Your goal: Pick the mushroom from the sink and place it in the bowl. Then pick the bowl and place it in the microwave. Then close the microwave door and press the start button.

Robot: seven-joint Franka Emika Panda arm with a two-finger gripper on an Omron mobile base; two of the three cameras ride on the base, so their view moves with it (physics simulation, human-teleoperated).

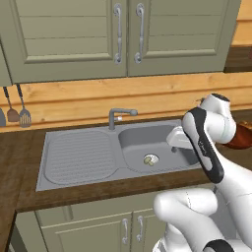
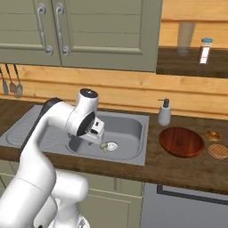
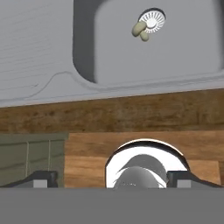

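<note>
Jaws wide apart short of the sink; mushroom beside drain; likely light, soft, bruisable; grip gently across cap.

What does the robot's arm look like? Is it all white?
Mostly white. The arm is made of fat, rounded, glossy white pieces, with a black band curving along one link and dark rings at its joints. Its hand has two small dark finger tips with little grey pads.
</note>
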